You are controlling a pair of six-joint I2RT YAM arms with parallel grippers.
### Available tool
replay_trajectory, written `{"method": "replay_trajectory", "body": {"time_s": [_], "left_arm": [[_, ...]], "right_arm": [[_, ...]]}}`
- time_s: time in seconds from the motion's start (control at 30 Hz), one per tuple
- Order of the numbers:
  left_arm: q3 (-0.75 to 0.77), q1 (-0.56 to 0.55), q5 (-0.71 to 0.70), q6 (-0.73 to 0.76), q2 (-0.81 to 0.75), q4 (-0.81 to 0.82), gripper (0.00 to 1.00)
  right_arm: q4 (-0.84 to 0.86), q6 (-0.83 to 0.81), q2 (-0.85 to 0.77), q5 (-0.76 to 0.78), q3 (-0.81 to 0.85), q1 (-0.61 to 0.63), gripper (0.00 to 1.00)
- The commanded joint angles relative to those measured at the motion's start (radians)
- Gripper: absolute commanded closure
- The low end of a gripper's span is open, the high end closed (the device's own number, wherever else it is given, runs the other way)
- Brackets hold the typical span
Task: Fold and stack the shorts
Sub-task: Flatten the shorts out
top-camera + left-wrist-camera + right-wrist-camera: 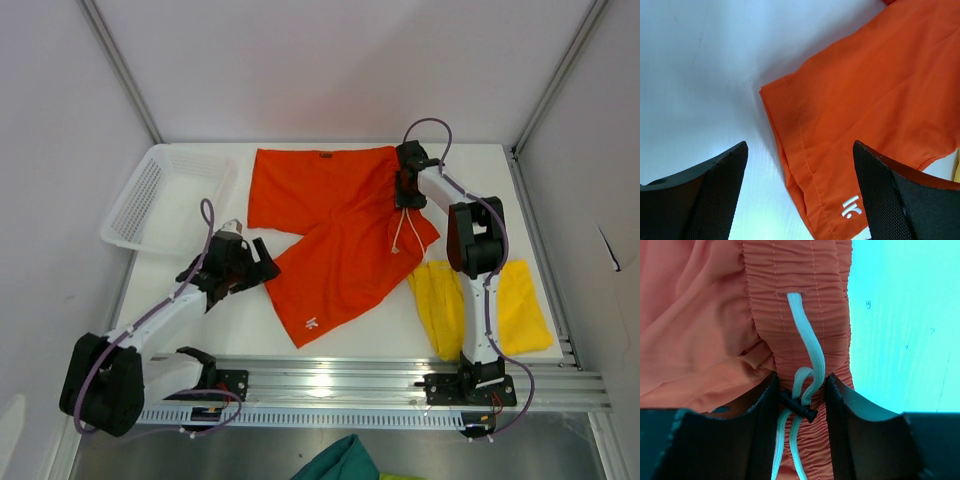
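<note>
While the orange shorts [330,230] lie spread on the white table [250,335] between pale walls [330,60], I see the right gripper [800,390] clamping their waistband [790,270]. The left gripper [800,165] is spread wide above a hem [790,150], and the yellow shorts [520,300] lie at near right.

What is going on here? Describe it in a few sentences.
The right gripper pinches the elastic waistband of the bright orange-red fabric shorts at the white drawstring. The left gripper hovers open over a leg hem of that pair. The pair lies spread out, unfolded, on the white table; the bright yellow fabric shorts lie apart near the right arm's base.
</note>
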Motion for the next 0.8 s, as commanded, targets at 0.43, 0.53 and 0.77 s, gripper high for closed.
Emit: {"method": "replay_trajectory", "body": {"time_s": [0.43,0.53,0.77], "left_arm": [[-0.074,0.082,0.269,-0.173,0.212,0.424,0.25],[-0.069,0.084,0.237,-0.179,0.237,0.441,0.36],[-0.034,0.084,0.099,-0.162,0.298,0.481,0.57]], "right_arm": [[-0.009,0.009,0.028,0.009,-0.061,-0.018,0.62],[-0.003,0.006,0.027,0.007,-0.067,-0.018,0.65],[0.016,0.001,0.013,-0.008,-0.09,-0.018,0.68]]}}
